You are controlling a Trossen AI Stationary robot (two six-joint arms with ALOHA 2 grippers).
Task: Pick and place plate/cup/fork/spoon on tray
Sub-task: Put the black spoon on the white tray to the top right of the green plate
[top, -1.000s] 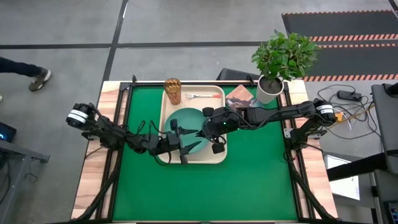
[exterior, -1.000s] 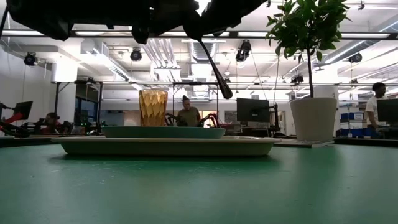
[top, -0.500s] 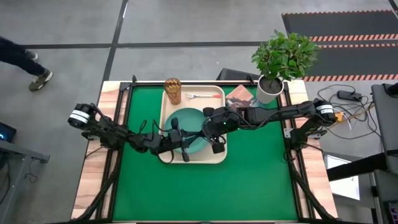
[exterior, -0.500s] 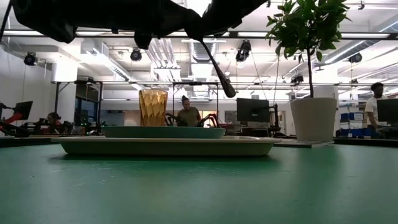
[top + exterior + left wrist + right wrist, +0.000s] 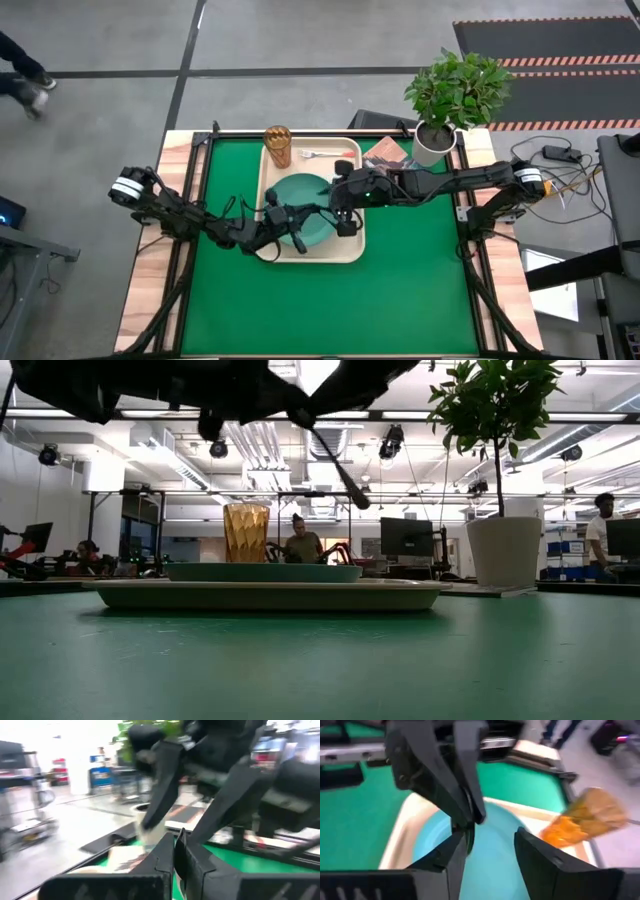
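Observation:
The cream tray lies on the green mat. It carries the teal plate, the amber cup at its far left corner, and the pale fork along its far edge. The dark spoon hangs slanted above the plate. My left gripper is shut on it. My right gripper faces the left one over the plate; it is open, with one finger on each side of the spoon. My left gripper pinches the spoon's upper part between its two shut fingers, coming roughly level from the table's left side. The spoon slants down below the fingers. Its thicker lower end hangs clear of the plate.
A white pot with a leafy plant stands at the table's far right, next to a brown patterned mat. Green mat lies bare on the near half of the table. A person walks on the floor beyond the table's left side.
My left gripper has shut on the spoon above the plate. My right gripper, which was shut on the spoon, has opened its fingers. The spoon has stayed slanted and clear of the plate, almost in place.

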